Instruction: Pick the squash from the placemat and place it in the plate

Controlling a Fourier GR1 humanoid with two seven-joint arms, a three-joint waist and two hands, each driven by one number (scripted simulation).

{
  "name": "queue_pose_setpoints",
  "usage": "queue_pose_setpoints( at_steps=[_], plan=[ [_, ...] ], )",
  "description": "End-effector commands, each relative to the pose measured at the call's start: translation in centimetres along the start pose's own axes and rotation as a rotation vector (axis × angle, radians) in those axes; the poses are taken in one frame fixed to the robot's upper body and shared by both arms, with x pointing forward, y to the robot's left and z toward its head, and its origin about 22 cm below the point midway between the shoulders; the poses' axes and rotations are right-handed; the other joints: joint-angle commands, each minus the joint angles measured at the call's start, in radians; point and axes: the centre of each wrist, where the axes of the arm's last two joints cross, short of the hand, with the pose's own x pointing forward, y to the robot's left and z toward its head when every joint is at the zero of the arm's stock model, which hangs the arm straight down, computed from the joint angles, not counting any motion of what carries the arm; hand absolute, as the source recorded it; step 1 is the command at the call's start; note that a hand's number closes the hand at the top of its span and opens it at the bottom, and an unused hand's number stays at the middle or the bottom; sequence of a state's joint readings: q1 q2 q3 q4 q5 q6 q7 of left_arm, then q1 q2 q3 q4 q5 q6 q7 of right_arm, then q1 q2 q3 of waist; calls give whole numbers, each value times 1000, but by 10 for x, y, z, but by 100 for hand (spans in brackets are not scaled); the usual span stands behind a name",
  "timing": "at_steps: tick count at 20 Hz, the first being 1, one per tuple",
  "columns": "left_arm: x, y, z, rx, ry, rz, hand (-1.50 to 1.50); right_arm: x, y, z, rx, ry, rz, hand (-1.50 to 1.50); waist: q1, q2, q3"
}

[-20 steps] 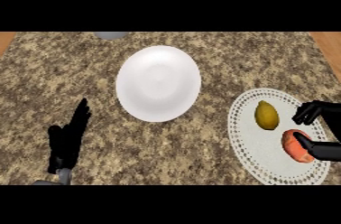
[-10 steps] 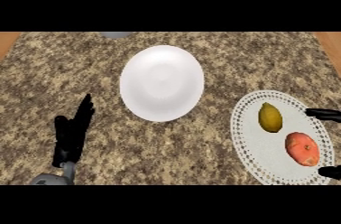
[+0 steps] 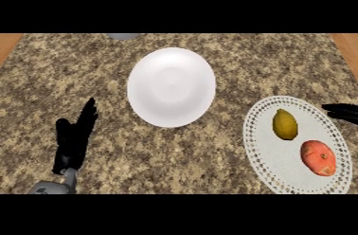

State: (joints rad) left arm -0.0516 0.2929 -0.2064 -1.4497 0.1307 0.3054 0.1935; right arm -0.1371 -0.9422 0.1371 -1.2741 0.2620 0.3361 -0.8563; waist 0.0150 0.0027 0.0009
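Right hand (image 3: 341, 111) has pulled back to the frame's right edge — only fingertips show, holding nothing; curl cannot be told. Squash (image 3: 284, 124) lies untouched on the placemat (image 3: 265, 153), lower right, beside a red fruit (image 3: 318, 158). Plate (image 3: 171, 86) waits at centre — grasp not yet made. Left hand (image 3: 74, 137) rests open, lower left.

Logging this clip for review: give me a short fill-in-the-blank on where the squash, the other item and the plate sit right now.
1. The yellow squash lies on the white ____, not on the plate.
2. The reddish fruit beside the squash lies nearer the view's ____ edge than the squash.
3. The plate holds ____.
4. The left hand rests open at the view's lower ____.

Missing words: placemat; lower; nothing; left
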Motion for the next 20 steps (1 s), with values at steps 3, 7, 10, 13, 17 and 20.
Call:
queue_pose_setpoints(
  at_steps=[3, 7, 10, 13, 17, 20],
  plan=[
    [16, -6, -5, -12, -4, -1, 0, 5, -8, -12, 277, 34, 55, -150, -2, 0, -1],
    [12, -13, 5, 9, 1, 4, 0, 4, -3, -20, 339, 55, 72, -150, -6, -3, -1],
    [1, -5, 2, 19, -3, 11, 0, 3, -4, -19, 352, 77, 87, -150, -12, -3, -1],
    [-13, 6, 13, 20, -7, 4, 0, -11, 6, -21, 366, 76, 76, -150, -6, -2, -1],
    [-6, 6, -7, 3, 13, 15, 0, -10, 38, -38, 376, 64, 84, -150, -12, -2, -1],
    [0, -11, -5, 14, 8, 1, 0, -23, 16, -31, 398, 74, 86, -150, -7, -1, -1]
  ],
)
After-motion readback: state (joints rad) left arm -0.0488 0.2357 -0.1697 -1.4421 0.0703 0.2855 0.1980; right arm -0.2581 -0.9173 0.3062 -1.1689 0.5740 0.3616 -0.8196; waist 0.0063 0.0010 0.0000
